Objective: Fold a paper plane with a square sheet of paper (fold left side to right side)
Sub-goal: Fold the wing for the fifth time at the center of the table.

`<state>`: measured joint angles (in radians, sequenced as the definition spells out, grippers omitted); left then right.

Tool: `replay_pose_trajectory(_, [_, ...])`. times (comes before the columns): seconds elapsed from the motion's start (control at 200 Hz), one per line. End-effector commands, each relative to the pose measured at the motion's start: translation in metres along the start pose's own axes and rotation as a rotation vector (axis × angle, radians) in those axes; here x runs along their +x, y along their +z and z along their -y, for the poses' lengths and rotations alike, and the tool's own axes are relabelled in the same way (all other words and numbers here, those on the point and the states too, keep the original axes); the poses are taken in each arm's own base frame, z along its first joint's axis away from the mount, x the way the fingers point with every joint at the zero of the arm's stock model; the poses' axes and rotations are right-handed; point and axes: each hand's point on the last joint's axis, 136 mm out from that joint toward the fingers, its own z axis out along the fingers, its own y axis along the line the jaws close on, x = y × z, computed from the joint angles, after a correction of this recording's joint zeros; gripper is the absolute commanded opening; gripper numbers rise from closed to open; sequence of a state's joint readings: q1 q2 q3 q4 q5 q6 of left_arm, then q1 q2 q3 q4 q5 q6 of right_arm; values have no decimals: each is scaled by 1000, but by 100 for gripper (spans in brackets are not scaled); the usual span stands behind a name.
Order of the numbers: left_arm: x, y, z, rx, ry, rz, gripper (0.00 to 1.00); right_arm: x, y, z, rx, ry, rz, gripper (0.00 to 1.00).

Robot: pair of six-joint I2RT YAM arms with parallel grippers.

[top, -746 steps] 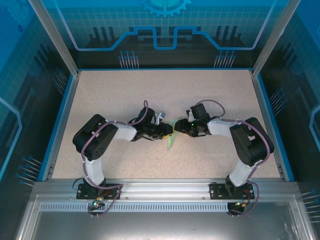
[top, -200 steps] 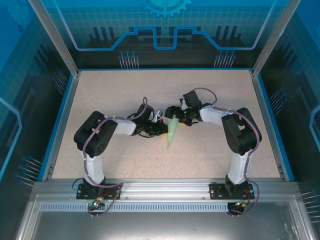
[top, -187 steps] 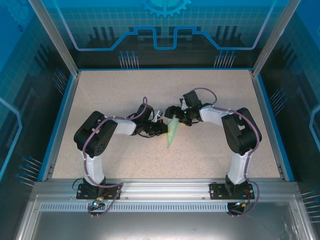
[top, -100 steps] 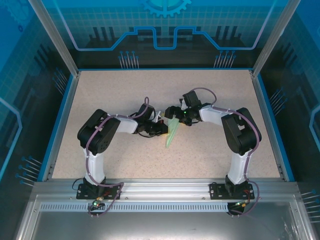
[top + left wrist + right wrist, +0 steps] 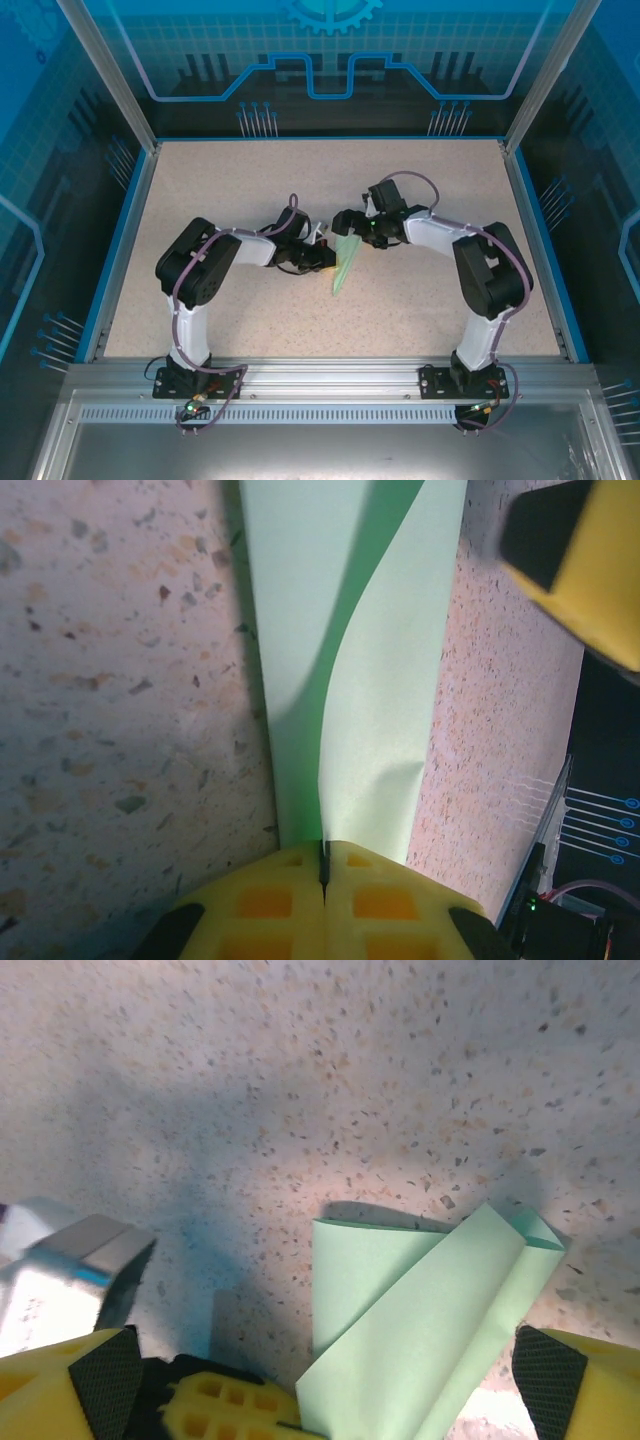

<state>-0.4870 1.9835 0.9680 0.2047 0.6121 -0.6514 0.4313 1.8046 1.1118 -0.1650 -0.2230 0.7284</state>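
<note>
The paper [image 5: 344, 265] runs 12 to 6, tip at 6. The left claw [image 5: 323, 862] pinches its 9 edge, while the right claw [image 5: 348, 224], spread wide, straddles the 12 end.

Paper plane [image 5: 342, 272] on speckled table [image 5: 230, 180]

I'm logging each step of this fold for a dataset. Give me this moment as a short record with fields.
paper: pale green, folded into a narrow pointed shape, tip toward the arm bases
surface: speckled table
left gripper: shut on the paper, fingers pressed together
right gripper: open, one finger on each side of the paper's wide end
layers: loosely curved at the wide end, not pressed flat
</note>
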Motion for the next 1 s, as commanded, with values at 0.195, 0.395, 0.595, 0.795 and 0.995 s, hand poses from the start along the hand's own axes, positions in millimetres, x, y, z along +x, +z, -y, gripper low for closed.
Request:
replay_pose_trajectory(0.195, [2,6,-13,-30,-16,-26,3,14,-14,-8,-62,-2,-13,63])
replay_pose_trajectory(0.395, [2,6,-14,-32,-20,-30,3,22,7,-11,-55,7,-81,15])
replay_pose_trajectory(0.595, [2,7,-14,-34,-18,-31,3,31,18,-1,-1,14,-122,3])
replay_pose_trajectory(0.795, [2,7,-14,-35,-18,-33,3,39,27,7,26,14,-160,3])
replay_pose_trajectory(0.995, [3,7,-14,-34,-20,-38,3,43,29,16,58,11,-175,3])
